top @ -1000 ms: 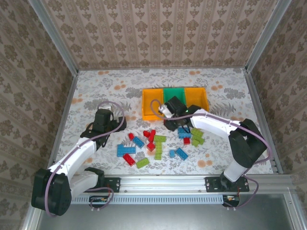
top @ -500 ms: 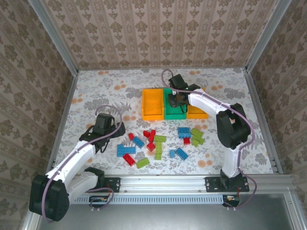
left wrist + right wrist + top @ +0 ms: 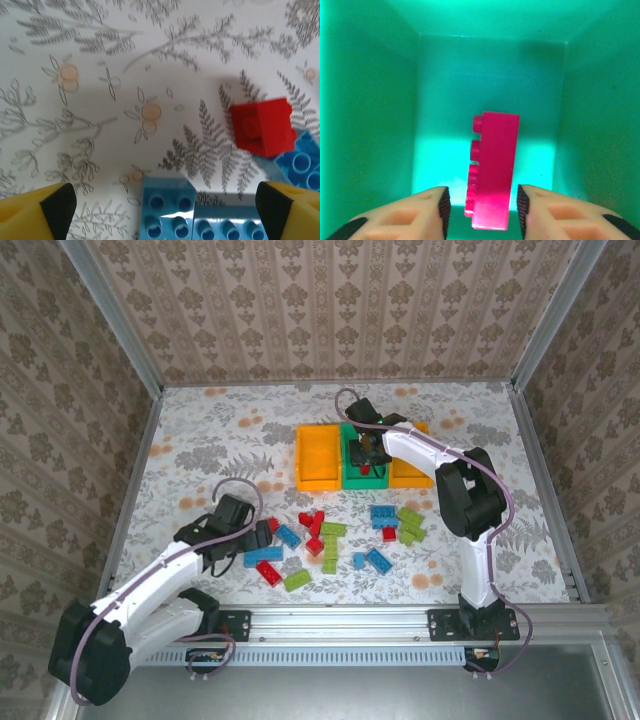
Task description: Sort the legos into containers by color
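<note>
Nearer than the green bin (image 3: 366,480), scattered legos (image 3: 320,535) crowd the table (image 3: 200,440); far left of it lies open floor.

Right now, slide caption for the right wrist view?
Right gripper, fingers parted around a red brick inside the green bin.

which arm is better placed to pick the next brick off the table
Left. The left fingers, open, hover over a blue brick at the pile's edge; the right fingers are away at the green bin, a red brick between them.

Right pincer (image 3: 481,205) newly off red brick (image 3: 492,165)
</note>
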You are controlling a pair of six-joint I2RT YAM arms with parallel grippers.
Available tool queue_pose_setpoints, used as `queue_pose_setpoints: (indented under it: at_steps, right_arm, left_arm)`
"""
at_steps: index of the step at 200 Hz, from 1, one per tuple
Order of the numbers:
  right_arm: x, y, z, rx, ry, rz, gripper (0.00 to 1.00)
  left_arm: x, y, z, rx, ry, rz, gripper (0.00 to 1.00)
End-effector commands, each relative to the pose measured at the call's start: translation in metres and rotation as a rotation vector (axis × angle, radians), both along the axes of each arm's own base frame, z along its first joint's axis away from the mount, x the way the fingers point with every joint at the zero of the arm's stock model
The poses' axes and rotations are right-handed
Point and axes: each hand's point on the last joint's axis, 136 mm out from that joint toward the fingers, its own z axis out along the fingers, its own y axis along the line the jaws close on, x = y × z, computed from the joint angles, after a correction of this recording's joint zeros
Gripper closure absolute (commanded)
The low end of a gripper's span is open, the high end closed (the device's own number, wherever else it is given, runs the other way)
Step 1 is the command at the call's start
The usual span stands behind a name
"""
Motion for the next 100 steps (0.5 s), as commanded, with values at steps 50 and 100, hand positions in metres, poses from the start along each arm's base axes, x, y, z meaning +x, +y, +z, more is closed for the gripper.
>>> queue_pose_setpoints:
  at_steps: [50,100]
  right_arm:
    - [-0.006,-0.002,0.018,0.014,-0.025,-0.024,0.39]
    - [-0.013,-0.005,0.034,0.035,-0.057,-0.033,0.34]
  left_arm:
    - [-0.026,0.009,-0.016,0.008,0.102,0.081,0.10]
    - [-0.018,0.001,-0.025,0.017,0.122,0.061,0.13]
